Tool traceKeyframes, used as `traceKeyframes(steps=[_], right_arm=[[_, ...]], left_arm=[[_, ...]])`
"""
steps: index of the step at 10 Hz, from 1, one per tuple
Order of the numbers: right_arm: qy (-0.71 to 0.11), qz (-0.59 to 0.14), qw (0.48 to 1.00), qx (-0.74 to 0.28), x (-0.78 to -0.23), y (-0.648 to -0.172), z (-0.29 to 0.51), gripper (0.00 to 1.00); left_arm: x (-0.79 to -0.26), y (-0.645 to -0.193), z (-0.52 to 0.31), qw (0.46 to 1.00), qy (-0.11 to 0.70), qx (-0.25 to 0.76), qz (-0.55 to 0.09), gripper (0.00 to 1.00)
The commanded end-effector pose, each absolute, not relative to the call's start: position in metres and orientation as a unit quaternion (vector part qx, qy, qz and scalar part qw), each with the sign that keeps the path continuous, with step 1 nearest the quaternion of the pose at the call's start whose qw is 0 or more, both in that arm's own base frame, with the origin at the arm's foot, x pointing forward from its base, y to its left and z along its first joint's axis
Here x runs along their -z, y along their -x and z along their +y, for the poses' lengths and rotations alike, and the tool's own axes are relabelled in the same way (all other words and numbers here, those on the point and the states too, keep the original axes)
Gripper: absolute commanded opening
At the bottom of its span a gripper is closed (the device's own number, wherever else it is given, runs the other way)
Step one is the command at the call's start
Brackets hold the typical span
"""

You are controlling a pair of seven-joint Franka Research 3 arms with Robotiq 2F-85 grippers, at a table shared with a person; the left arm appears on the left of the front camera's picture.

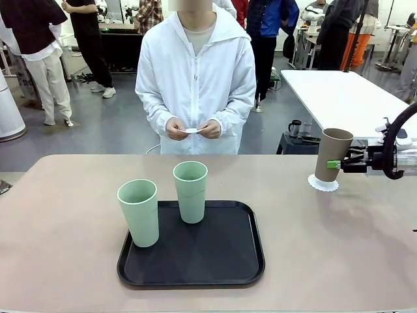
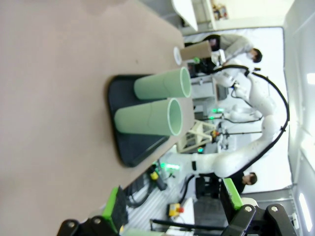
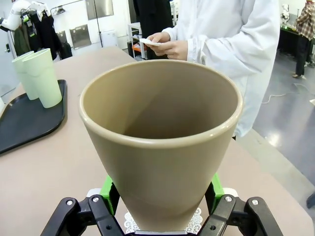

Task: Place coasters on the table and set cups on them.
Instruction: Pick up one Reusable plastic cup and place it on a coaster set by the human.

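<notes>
1. One wide beige surface (image 1: 65, 195) carries everything, and a person (image 1: 195, 72) stands at its far edge.
2. Near the middle sits a black tray (image 1: 221, 251). Its raised lip is a small step that any cup must be lifted over.
3. Two pale green cups stand upright on the tray, one near-left (image 1: 139, 212) and one farther right (image 1: 191, 191). They are close together but apart, so a reach for one could brush the other.
4. At far right the brown cup (image 1: 333, 154) stands upright with the right jaws clenched on its lower wall. It rests on or just above a coaster (image 1: 323, 184); the angle is too shallow to tell whether they touch.
5. All three cups look stiff, light and matte. They taper, so a moderate hold low on the wall seems soundest.
6. In the left wrist view the left jaws stand released, with nothing between the pads (image 2: 114, 209).
7. Between the person's hands (image 1: 210, 128) is a small white piece (image 1: 191, 130), probably another coaster. Such paper looks flimsy and apt to slide, so cups should come straight down onto it.
</notes>
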State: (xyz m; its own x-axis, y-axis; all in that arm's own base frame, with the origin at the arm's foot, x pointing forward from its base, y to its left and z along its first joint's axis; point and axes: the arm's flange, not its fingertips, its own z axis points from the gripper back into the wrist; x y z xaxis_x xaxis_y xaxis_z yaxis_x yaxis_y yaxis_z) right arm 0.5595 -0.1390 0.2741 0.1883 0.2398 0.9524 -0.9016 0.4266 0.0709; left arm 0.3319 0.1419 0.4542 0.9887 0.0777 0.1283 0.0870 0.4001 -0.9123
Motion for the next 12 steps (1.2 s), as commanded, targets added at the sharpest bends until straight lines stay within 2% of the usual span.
traceKeyframes(steps=[1, 7, 8, 12], right_arm=[[-0.331, -0.485, 0.688, -0.428, -0.271, -0.566, -0.137, 0.83], [-0.323, -0.473, 0.696, -0.432, -0.259, -0.569, -0.136, 0.83], [-0.323, -0.472, 0.697, -0.431, -0.259, -0.569, -0.137, 0.99], [-0.317, -0.460, 0.708, -0.433, -0.259, -0.568, -0.136, 1.00]], left_arm=[[-0.455, -0.332, 0.141, 0.830, 0.552, 0.004, -0.079, 1.00], [-0.455, -0.332, 0.141, 0.830, 0.552, 0.004, -0.079, 1.00], [-0.455, -0.332, 0.141, 0.830, 0.552, 0.004, -0.079, 1.00], [-0.455, -0.332, 0.141, 0.830, 0.552, 0.004, -0.079, 1.00]])
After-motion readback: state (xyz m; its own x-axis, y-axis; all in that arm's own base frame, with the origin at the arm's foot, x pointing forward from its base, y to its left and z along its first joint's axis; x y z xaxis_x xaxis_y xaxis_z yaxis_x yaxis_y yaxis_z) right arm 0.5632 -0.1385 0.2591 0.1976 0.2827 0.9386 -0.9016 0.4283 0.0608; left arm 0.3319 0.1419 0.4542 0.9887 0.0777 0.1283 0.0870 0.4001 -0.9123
